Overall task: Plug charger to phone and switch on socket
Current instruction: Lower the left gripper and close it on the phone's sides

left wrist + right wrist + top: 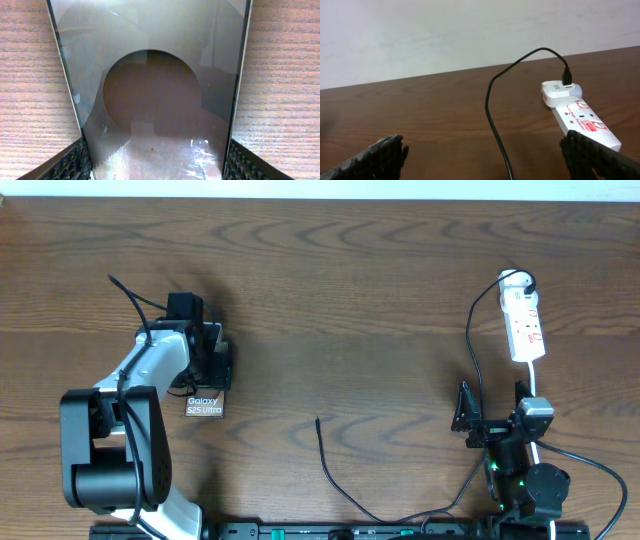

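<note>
**Left end effector (205, 355) clamped on the phone (205, 407); right end effector (492, 406) spread wide near the power strip (526, 320)**

Overhead: the left end effector hung over the far part of the flat, dark brown-black phone. The phone's white "Galaxy" lettered end stuck out toward the robot on the brown wood-grain desk (350, 300). The right end effector stood spread just short of the white, red-marked power strip. The thin black charger cable (323, 452) ended in a free tip on bare desk between the arms, well apart from the phone.

Left wrist: the glossy phone (150, 95), with its round circle mark, filled the space between the ribbed black fingers (70, 162). Each long edge met a pad, so the left end effector (160, 162) pinched it across its width.

Right wrist: the right end effector (482, 155) gaped with nothing gripped. The charger cable (490, 100) ran between its fingers. The power strip (582, 120) lay ahead by the right finger, the cable plugged into a white adapter (561, 90) at its far end.
</note>
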Robot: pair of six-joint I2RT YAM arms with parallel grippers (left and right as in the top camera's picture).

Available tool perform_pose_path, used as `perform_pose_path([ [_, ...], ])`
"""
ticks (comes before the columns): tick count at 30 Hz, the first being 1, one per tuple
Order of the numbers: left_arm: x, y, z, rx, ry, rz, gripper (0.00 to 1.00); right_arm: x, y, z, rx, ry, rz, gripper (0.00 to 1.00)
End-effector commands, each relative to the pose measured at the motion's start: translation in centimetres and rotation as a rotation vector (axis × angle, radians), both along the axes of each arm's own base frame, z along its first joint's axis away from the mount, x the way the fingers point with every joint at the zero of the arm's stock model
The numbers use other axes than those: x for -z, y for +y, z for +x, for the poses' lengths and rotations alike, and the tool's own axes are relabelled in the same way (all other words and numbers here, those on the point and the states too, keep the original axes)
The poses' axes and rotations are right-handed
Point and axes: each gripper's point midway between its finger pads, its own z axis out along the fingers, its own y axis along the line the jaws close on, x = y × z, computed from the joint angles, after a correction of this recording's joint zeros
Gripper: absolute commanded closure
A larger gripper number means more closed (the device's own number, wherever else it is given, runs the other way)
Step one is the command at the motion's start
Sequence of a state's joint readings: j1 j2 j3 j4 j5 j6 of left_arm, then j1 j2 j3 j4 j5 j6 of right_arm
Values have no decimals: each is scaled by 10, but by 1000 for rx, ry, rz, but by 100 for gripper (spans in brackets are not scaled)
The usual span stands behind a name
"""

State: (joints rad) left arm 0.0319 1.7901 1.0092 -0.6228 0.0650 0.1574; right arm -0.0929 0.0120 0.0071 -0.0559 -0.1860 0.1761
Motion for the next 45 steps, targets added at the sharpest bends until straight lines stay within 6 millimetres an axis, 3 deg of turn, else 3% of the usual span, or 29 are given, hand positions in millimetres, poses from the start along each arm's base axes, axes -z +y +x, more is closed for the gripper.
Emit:
perform_pose_path([
  [1, 10, -1, -14, 0, 47, -15, 55, 0, 2, 0, -7, 0, 2, 1],
  [19, 5, -4, -7, 1, 30, -33, 67, 0, 2, 0, -7, 0, 3, 1],
  [25, -4, -4, -2, 1, 32, -33, 78, 0, 2, 0, -7, 0, 2, 1],
  [45, -33, -4, 16, -10, -61, -31, 81, 0, 2, 0, -7, 0, 2, 1],
])
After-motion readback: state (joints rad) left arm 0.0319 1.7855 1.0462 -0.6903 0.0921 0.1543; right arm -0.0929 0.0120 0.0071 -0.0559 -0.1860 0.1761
